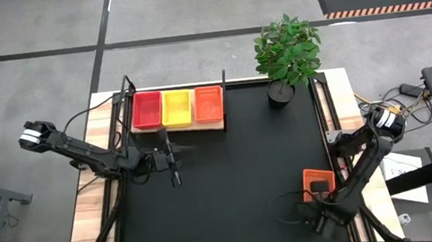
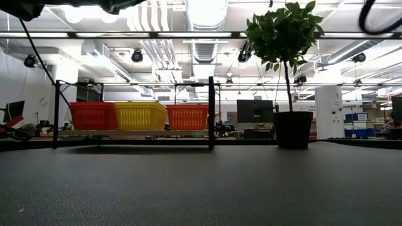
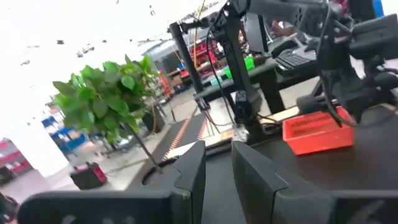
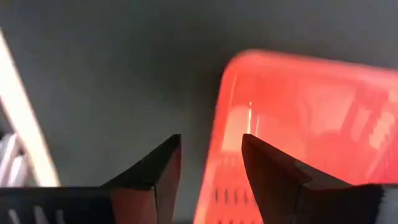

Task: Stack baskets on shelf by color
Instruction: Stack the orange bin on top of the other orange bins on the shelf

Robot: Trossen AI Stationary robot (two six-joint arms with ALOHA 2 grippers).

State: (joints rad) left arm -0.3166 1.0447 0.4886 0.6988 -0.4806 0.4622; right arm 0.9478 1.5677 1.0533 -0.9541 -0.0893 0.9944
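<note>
right gripper [image 4: 208, 165] open over unlabelled orange basket [image 4: 298, 124].

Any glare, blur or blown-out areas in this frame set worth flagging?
Right wrist view: the orange basket is out of focus, its mesh smeared. Left wrist view: background washed out white, room tilted; the plant stays readable. Low view: ceiling lights glare; the shelf baskets show clearly. High view: evenly lit, sharp.

From where I stand I count four basket spots: one red basket [image 1: 147, 110], one yellow basket [image 1: 176, 107] and one orange basket [image 1: 208, 103] side by side on one shelf [image 1: 178, 128], one more orange basket [image 1: 318, 183] beside the right gripper [image 1: 319, 224], plus one potted plant [image 1: 286, 57] and two arms.
</note>
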